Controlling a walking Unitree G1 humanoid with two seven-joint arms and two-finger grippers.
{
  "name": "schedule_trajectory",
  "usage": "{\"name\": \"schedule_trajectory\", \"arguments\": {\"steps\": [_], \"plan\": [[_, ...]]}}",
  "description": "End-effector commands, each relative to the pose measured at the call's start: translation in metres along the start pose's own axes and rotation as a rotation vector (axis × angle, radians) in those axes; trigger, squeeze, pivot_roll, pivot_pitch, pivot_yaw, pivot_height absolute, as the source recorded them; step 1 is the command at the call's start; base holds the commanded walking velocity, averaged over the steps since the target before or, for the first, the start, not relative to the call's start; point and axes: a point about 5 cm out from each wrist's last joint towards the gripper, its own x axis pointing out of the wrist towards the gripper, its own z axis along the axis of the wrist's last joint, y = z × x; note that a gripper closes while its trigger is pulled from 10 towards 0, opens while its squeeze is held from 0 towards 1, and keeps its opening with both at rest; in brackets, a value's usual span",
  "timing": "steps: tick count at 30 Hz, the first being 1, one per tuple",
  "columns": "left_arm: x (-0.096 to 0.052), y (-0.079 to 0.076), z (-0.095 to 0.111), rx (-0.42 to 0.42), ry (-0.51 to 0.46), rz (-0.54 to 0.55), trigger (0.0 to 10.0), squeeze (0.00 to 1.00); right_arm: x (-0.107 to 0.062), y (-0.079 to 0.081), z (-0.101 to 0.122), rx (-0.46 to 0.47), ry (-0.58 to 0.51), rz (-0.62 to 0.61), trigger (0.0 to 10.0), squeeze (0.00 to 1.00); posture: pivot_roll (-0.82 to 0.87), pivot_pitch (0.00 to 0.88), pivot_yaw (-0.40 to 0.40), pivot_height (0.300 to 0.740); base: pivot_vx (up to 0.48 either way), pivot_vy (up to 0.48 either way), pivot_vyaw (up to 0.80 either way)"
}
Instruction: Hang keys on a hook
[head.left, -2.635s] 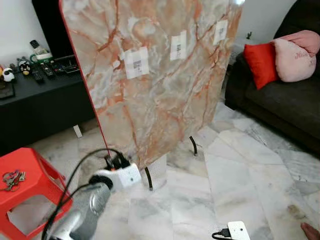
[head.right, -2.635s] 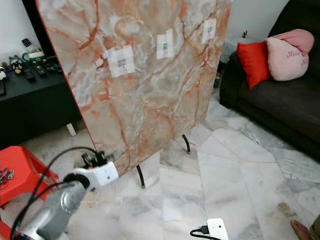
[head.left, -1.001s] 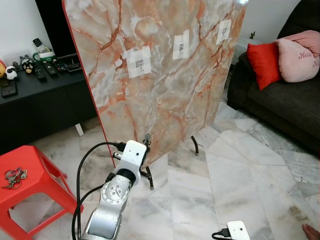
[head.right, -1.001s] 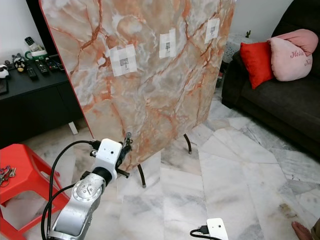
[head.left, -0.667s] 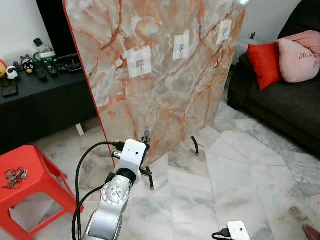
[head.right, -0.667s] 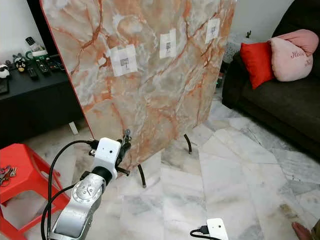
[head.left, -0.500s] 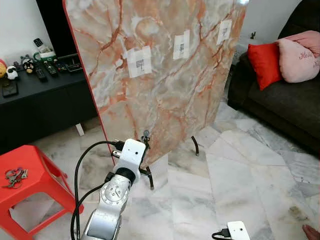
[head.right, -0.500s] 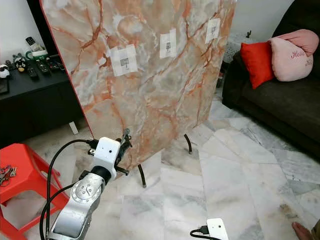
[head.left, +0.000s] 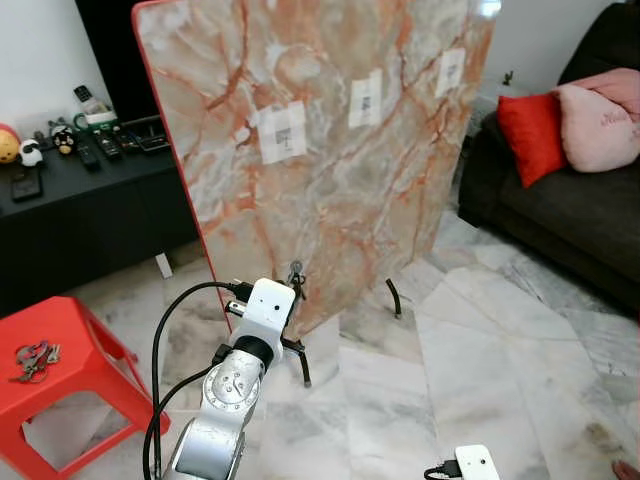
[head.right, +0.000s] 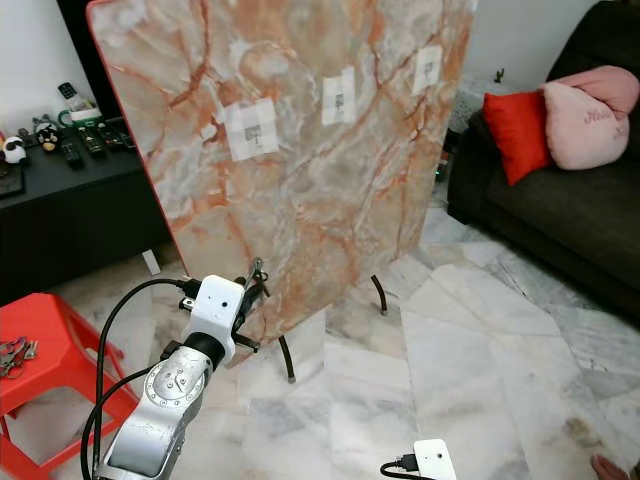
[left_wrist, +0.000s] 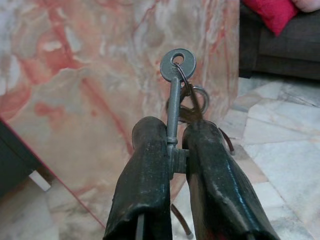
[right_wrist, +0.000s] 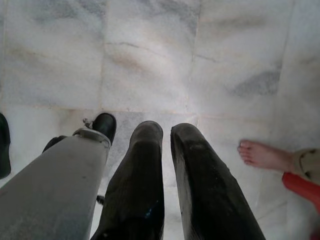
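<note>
board (head.left: 330, 150) centre | stool (head.left: 70, 350) left | sofa (head.left: 560, 200) right

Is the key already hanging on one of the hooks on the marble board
No, the left gripper is shut on the key, held low before the marble board.

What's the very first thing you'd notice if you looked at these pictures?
The tall orange-veined marble board stands upright in the middle of the room, with small hooks on white taped squares high on its face. In front of its lower edge, the left end effector pinches a bunch of silver metal keys. A red plastic stool sits to the left.
</note>
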Motion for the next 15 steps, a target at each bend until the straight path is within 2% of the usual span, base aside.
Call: {"name": "schedule_trajectory", "arguments": {"steps": [1,15], "plan": [[0.0009,-0.0038,0.0061,0.019,-0.032,-0.031,10.0,0.0,-0.0002,-0.0013,0.0,-0.006,-0.002,-0.003,10.0,0.0,0.07,0.0,-0.07,0.74,0.304,0.0,0.0],[0.0013,-0.0056,0.0082,0.013,-0.042,-0.044,10.0,0.0,-0.0002,-0.0018,0.0006,-0.012,-0.002,-0.002,10.0,0.0,0.07,0.0,-0.074,0.74,0.322,0.0,0.0]]}}
